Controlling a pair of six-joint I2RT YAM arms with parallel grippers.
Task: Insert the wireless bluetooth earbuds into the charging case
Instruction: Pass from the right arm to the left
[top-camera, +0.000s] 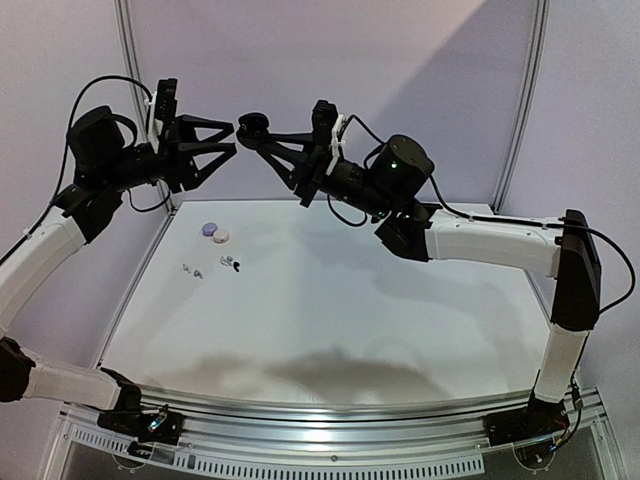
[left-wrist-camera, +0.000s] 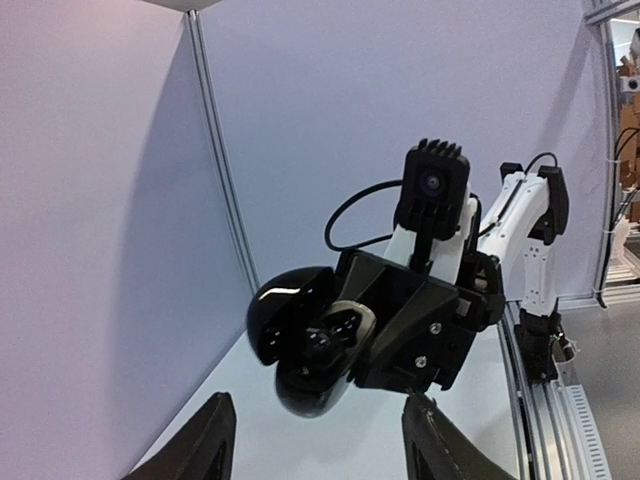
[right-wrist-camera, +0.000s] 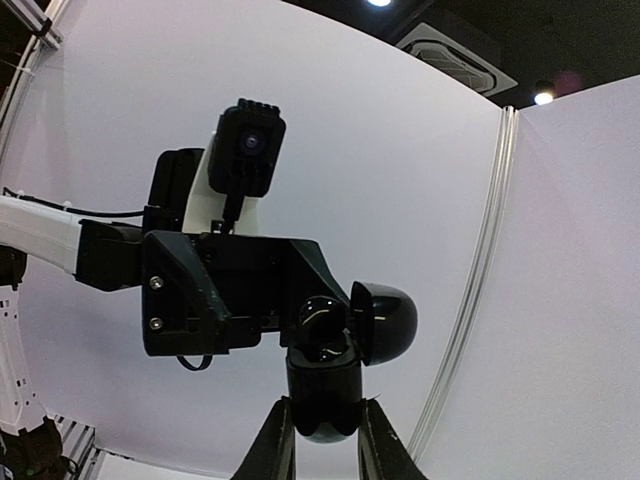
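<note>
Mid-air | right end effector clamps charging case | left end effector spread

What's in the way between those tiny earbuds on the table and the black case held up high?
Nothing visible. The earbuds lie on the table; only open air separates them from the open case, clamped in the right gripper. The two pucks lie beside, not between.

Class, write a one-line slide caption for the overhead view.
Right gripper holds a black case mid-air before the open left gripper; earbuds lie on the table below.
</note>
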